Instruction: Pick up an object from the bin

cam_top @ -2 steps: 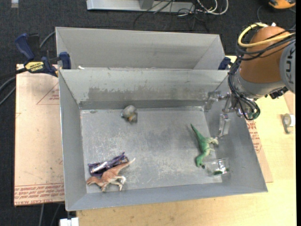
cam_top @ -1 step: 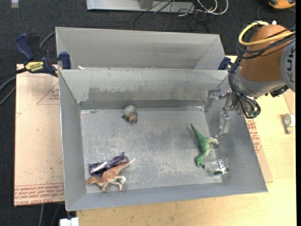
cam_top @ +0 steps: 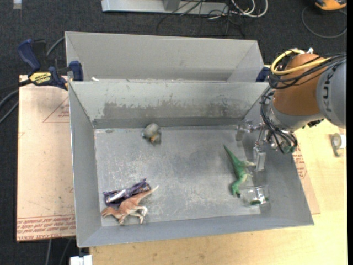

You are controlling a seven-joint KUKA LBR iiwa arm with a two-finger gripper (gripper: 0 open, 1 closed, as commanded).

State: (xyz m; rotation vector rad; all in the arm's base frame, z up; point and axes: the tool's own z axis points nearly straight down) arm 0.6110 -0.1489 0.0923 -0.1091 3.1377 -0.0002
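My gripper (cam_top: pixel 258 162) hangs low at the right side of the bin, just right of a green toy dinosaur (cam_top: pixel 238 174). The dinosaur lies on the bin floor with its tail pointing up and left. A clear plastic piece (cam_top: pixel 254 196) rests just below the gripper, near the front right corner. The gripper's tip is beside the dinosaur's body; I cannot tell if they touch.
A small grey-and-tan lump (cam_top: pixel 151 132) sits near the back wall, left of centre. In the front left corner lie a purple wrapper (cam_top: pixel 126 192) and a tan toy dinosaur (cam_top: pixel 130 208). The arm with its orange cover reaches over the right rim.
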